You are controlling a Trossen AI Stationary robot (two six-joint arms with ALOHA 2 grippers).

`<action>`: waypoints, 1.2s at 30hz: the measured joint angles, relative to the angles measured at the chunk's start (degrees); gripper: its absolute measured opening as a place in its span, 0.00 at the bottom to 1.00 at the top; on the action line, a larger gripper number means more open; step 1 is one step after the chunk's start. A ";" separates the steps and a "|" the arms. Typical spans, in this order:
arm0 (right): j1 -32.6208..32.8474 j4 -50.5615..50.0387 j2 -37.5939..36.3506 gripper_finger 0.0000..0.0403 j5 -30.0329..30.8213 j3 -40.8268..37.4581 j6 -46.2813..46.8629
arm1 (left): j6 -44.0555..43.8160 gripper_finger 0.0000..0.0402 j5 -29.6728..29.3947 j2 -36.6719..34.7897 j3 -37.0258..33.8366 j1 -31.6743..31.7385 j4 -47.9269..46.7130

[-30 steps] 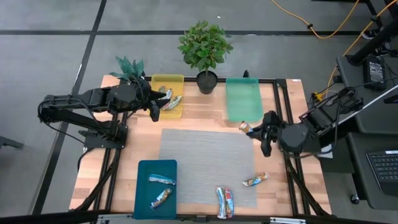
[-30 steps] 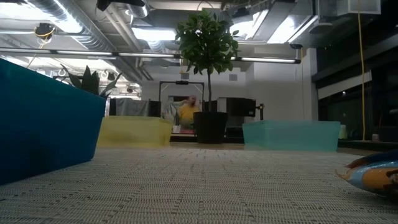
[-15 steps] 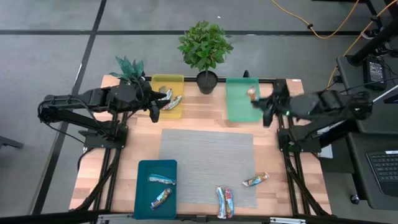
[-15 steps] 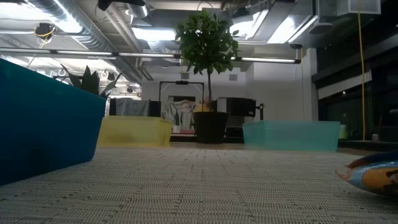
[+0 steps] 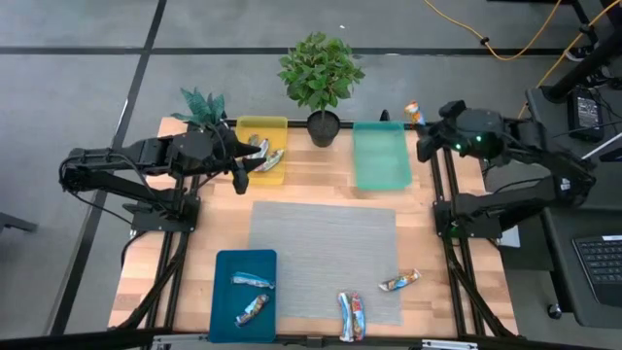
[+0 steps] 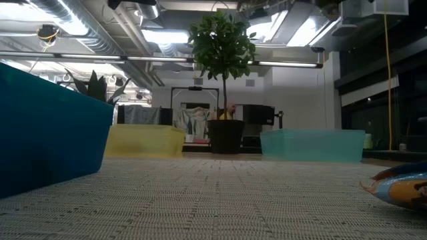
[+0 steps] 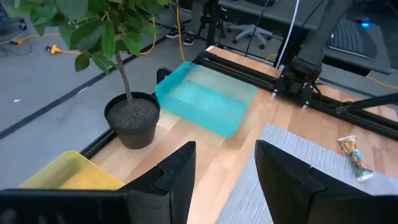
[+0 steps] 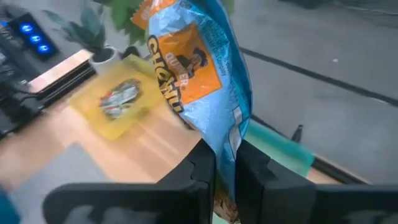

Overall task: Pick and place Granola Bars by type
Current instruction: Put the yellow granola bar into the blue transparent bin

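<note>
My right gripper [image 5: 420, 124] is raised over the table's far right, beyond the far edge of the green tray [image 5: 381, 156]. It is shut on a blue granola bar with an orange panel [image 8: 199, 68]. My left gripper [image 5: 239, 177] is open and empty beside the yellow tray [image 5: 260, 131], which holds three bars [image 5: 267, 157]. Two bars [image 5: 251, 296] lie in the dark teal tray [image 5: 222, 301]. Two bars [image 5: 352, 316] and one more [image 5: 399, 281] lie on the grey mat [image 5: 321, 253]. My right gripper pinches one end of the bar's wrapper [image 8: 229, 155] between its two fingers [image 8: 204, 169]. The rest of the bar sticks out past the fingertips. The bar is lifted clear of the table and the trays.
A potted plant [image 5: 321, 87] stands at the far edge between the yellow and green trays. A smaller plant [image 5: 202, 105] stands at the far left corner. The low view shows a bar [image 6: 400, 188] on the mat at the right.
My right gripper has carried the bar up from the mat's far right corner toward the table's far edge, past the green tray's right side, and now holds it beyond the tray's far edge. It has tipped upward on the way.
</note>
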 joint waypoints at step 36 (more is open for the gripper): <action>-33.90 13.57 19.37 0.10 -29.53 -19.97 -33.58 | 3.63 0.39 -8.73 -0.02 -0.02 1.40 6.79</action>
